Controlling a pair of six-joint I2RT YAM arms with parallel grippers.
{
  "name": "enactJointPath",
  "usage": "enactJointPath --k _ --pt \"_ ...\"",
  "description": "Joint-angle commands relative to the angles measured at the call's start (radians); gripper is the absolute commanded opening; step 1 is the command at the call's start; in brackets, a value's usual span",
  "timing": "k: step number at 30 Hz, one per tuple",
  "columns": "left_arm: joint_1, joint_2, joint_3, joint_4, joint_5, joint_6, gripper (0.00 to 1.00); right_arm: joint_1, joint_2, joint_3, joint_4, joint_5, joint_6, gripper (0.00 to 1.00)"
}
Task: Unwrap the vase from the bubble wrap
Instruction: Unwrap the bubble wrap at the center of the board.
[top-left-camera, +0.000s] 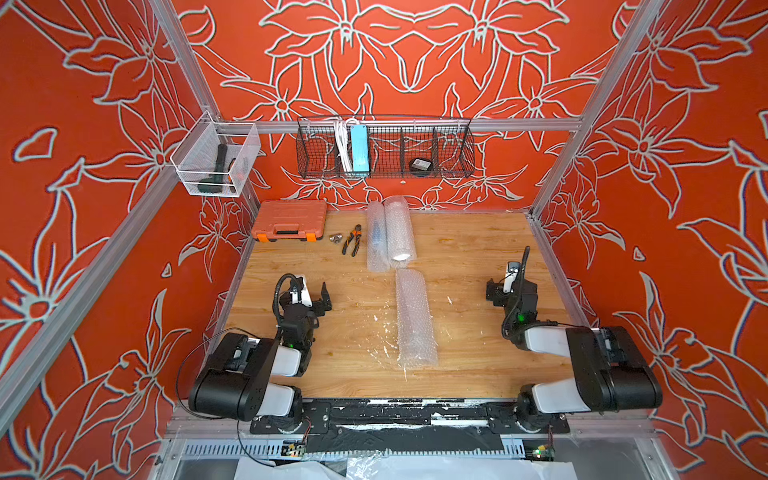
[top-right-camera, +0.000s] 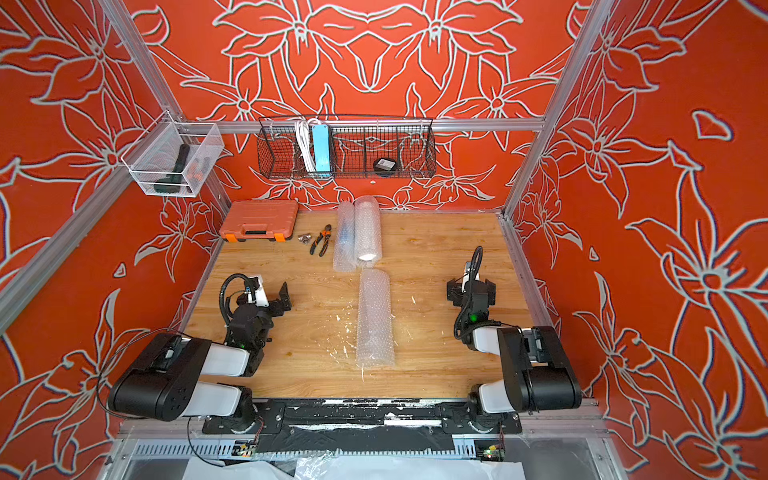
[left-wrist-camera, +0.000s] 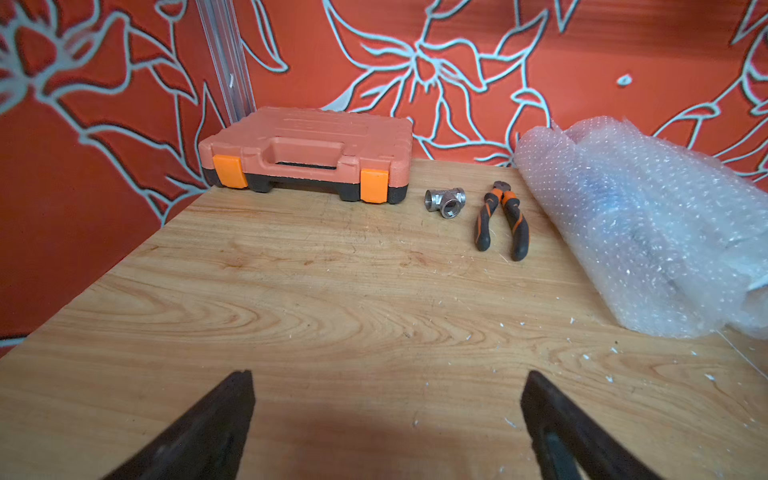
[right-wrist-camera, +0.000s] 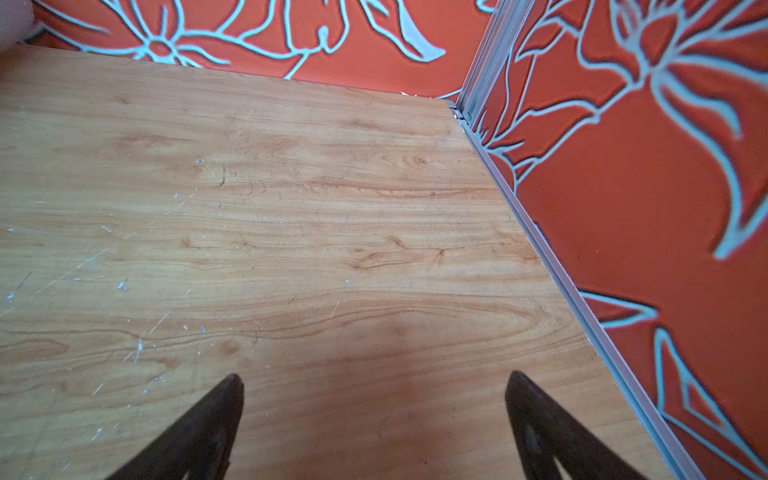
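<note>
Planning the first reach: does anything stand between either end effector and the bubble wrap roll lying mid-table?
Nothing visible does. That bubble wrap roll lies alone between the left end effector and right end effector; the pliers and toolbox sit farther back, off both paths.

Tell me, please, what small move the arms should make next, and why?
Probably swing the left gripper toward the near bubble wrap roll: it lies rolled up on the table between the arms, untouched, and that gripper and the right gripper stand open and empty.
</note>
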Motion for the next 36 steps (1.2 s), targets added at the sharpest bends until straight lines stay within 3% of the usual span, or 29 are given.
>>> enactJointPath --k 1,22,25,28,33,36 --pt "0.006 0.003 0.01 0.019 -0.005 -0.002 0.98 -0.009 -0.009 0.003 0.014 -0.008 0.012 0.98" --pt "0.006 -0.019 0.011 0.016 -0.022 -0.009 0.98 -0.005 -0.022 0.003 0.037 0.024 0.011 0.99" --pt "0.006 -0.136 0.056 -0.172 -0.112 -0.052 0.98 -0.003 -0.157 0.106 -0.28 0.127 0.06 0.98" --pt "0.006 -0.244 0.108 -0.37 -0.191 -0.123 0.98 -0.003 -0.233 0.168 -0.417 0.169 0.12 0.98" --pt "0.006 -0.391 0.222 -0.694 -0.129 -0.321 0.98 -0.003 -0.294 0.311 -0.746 0.038 0.23 0.98" --pt "0.005 -0.445 0.275 -0.848 0.0 -0.446 0.98 -0.002 -0.301 0.373 -0.883 -0.114 0.278 0.98"
